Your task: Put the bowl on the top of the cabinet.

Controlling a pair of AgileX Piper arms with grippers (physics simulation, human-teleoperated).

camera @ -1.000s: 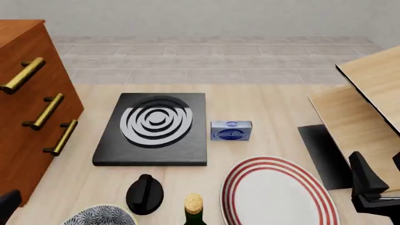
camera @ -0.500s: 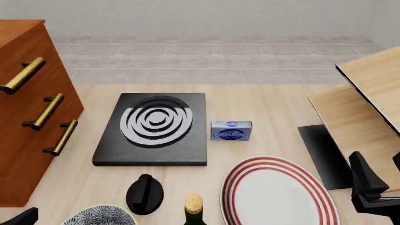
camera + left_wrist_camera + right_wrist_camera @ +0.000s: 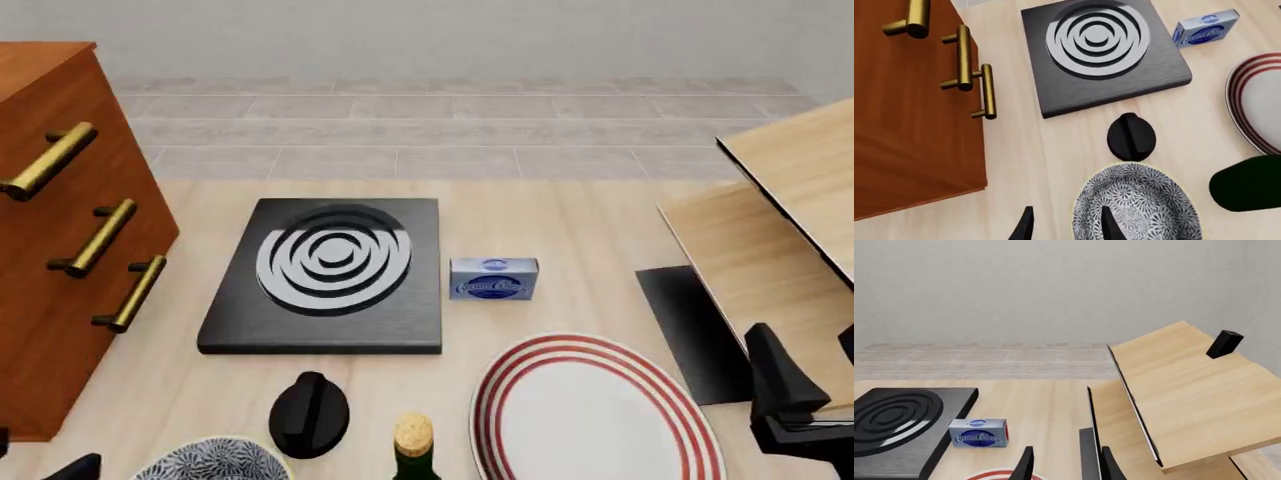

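Near left on worktop point(image 3: 187, 390): left pincer point(image 3: 1066, 226) open, straddling bowl point(image 3: 1137, 205) rim. Approach step; next close, lift toward cabinet point(image 3: 54, 250) top.

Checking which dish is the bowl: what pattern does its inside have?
The bowl has a dark grey-blue and white leafy pattern inside, clearest in the left wrist view.

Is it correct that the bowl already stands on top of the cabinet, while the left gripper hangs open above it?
Not quite. The bowl is on the table, beside the cabinet, not on its top; the left wrist view shows this. The left gripper does hang open above the bowl.
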